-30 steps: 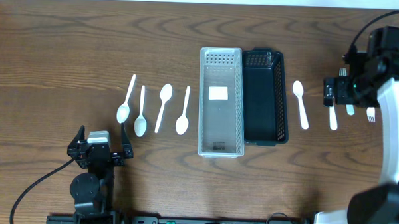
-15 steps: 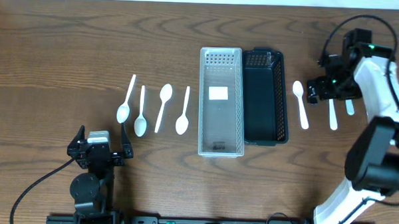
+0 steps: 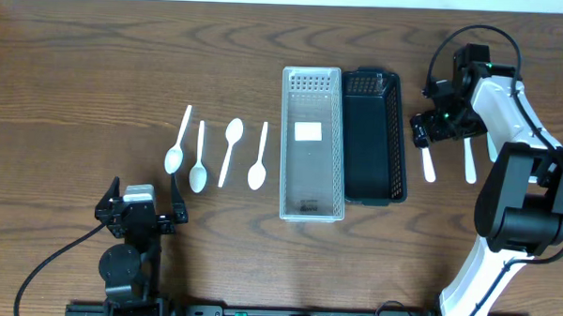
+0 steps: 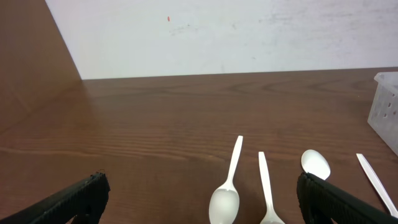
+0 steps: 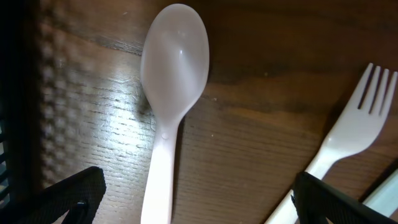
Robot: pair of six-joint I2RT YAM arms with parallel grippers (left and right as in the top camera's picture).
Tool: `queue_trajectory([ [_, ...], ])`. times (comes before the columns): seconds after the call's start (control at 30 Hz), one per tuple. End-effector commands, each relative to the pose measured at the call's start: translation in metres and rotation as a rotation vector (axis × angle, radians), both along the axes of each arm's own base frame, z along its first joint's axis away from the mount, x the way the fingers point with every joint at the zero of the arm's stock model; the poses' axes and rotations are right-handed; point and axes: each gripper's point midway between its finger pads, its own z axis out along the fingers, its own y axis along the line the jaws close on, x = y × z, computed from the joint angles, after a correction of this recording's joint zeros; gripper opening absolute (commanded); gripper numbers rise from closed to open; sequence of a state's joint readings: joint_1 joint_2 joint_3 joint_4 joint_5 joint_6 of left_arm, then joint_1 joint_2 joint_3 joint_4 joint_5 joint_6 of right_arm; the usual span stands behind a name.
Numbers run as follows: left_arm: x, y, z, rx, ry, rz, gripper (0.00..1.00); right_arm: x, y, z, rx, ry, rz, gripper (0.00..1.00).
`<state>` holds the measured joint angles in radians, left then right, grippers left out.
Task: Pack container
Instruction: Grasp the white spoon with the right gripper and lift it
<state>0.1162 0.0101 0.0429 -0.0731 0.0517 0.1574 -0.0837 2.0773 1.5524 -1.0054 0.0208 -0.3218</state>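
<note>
Where the overhead looks down, the right hand [image 3: 425, 131] hangs over a spoon [image 3: 429, 166] on the worktop [image 3: 78, 76], beside the black tray [image 3: 374, 133]. Left wrist: left hand [image 4: 199, 199] wide open, empty. Right wrist: fingers [image 5: 68, 196] spread — the spoon is probably light, stiff and slick; pinch its neck.

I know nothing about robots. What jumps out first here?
A clear basket and a black basket sit side by side mid-table. Four white spoons lie in a row to their left. On the other side, the right pincer hovers open over another white spoon.
</note>
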Motion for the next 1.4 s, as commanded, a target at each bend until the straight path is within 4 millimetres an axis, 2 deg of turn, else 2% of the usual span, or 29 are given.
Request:
queue_trajectory([
  [0.0,0.0,0.001,-0.016,0.005,0.038,0.002,0.98,-0.001,-0.001,-0.011,-0.021,0.028,-0.017,0.99],
  [0.23,0.0,0.001,-0.016,0.005,0.038,0.002,0.98,-0.006,0.0,-0.025,-0.02,0.065,-0.061,0.99],
  [0.7,0.0,0.001,-0.016,0.005,0.038,0.002,0.98,0.002,0.002,-0.03,-0.028,0.027,-0.118,0.99],
  [0.9,0.0,0.001,-0.016,0.005,0.038,0.002,0.98,0.002,0.002,-0.033,-0.026,0.019,-0.22,0.99],
  [1.0,0.0,0.001,-0.016,0.005,0.038,0.002,0.98,-0.002,0.005,-0.036,-0.022,0.029,-0.266,0.99],
  [1.37,0.0,0.001,-0.016,0.005,0.038,0.002,0.98,-0.022,0.012,-0.058,-0.023,0.069,-0.222,0.99],
])
